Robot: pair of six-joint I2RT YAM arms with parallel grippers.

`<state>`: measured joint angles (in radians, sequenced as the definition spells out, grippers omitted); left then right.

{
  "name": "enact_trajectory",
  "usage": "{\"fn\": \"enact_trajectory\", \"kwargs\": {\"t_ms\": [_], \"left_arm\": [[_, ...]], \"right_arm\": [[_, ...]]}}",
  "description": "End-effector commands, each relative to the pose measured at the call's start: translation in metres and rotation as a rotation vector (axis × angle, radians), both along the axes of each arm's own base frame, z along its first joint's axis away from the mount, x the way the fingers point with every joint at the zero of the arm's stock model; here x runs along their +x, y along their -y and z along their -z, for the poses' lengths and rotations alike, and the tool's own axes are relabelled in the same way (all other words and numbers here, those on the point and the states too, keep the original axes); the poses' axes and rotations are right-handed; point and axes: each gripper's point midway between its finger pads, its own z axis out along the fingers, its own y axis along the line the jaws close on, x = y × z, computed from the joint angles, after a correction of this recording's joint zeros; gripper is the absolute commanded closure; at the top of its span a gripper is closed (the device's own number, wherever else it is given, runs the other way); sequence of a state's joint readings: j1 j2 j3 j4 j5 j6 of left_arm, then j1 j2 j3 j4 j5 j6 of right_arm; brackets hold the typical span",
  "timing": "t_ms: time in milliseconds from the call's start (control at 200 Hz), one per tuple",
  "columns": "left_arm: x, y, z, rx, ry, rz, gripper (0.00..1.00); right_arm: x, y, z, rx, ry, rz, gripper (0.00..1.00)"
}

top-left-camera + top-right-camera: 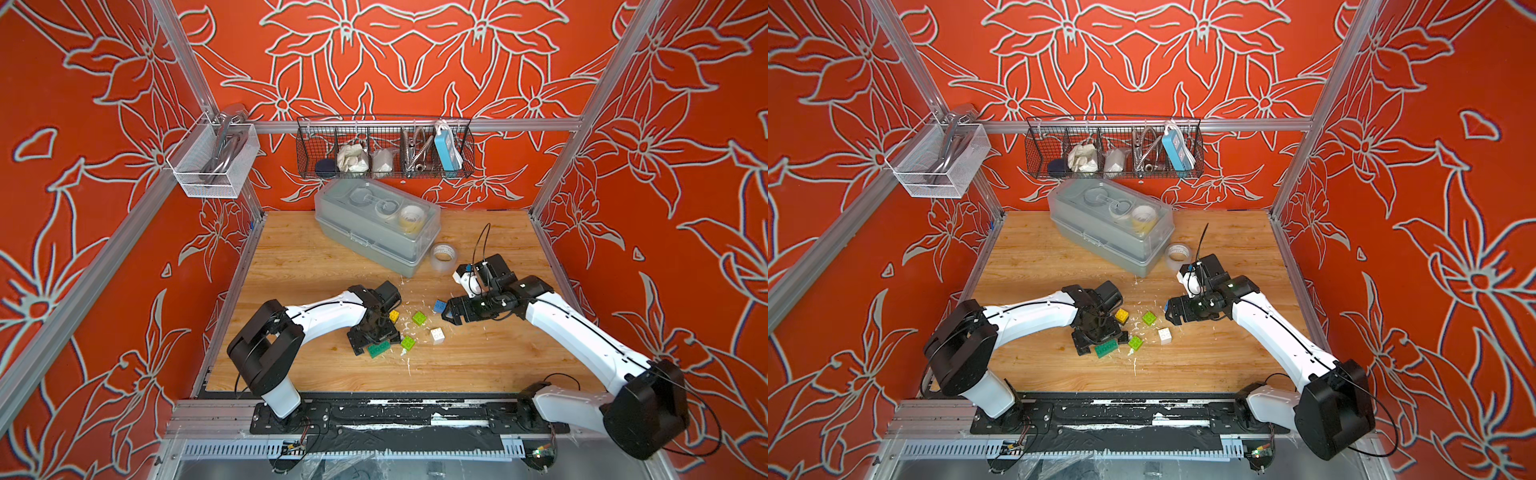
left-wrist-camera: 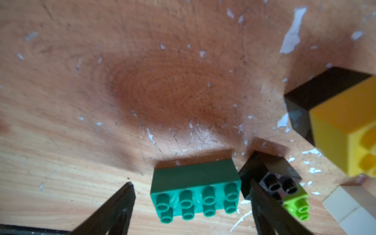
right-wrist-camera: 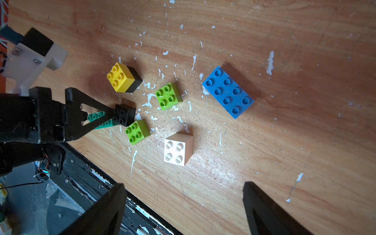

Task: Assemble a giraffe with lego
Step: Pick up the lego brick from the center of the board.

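the lego (image 1: 419, 318) lies as loose bricks on the bench (image 1: 311, 270), clustered near the front middle between the two arms. the green brick (image 2: 195, 189) lies flat, studs up, between the fingers of the left claw (image 2: 191, 183). that claw is wide open and astride it. one finger stands clear of the brick's end, the other sits at the opposite end against the black brick (image 3: 124, 115). i cannot tell whether that finger touches the green brick, and the claw grips nothing.

just beside the black brick is a lime brick (image 3: 137, 131). a second lime brick (image 3: 168, 95) lies apart, further from the left claw. a yellow brick (image 3: 119, 77) is stacked on another black one near the left wrist. the white brick (image 3: 178, 148) and the long blue brick (image 3: 227, 94) lie on the right arm's side, apart from each other.

the right claw (image 3: 184, 184) hangs over the bench near the blue brick, its fingers spread wide with nothing between them.

further back, a tape roll (image 1: 444, 257) lies just beside a clear box (image 1: 374, 232).
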<state>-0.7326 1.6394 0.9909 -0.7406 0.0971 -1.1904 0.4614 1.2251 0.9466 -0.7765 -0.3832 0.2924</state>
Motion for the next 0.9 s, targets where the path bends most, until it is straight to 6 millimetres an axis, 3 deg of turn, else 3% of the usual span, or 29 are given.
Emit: {"fn": "enact_trajectory", "kwargs": {"t_ms": [0,325,691,896], "left_arm": [[-0.0082,-0.0037,0.0070,0.020,-0.029,0.013,0.14],[-0.0098,-0.0048,0.0103,0.077,-0.024,0.085,0.25],[-0.0113,0.0010,0.0061,0.134,-0.018,0.164,0.27],[-0.0135,0.0016,0.0078,0.141,-0.027,0.174,0.39]], "right_arm": [[-0.0030,0.0045,0.0021,-0.005,0.004,-0.002,0.06],[-0.0042,0.0083,-0.0003,-0.002,0.010,0.009,0.06],[-0.0060,0.0108,-0.0015,0.000,0.017,0.015,0.06],[-0.0057,0.0112,-0.0015,0.002,0.018,0.018,0.06]]}}
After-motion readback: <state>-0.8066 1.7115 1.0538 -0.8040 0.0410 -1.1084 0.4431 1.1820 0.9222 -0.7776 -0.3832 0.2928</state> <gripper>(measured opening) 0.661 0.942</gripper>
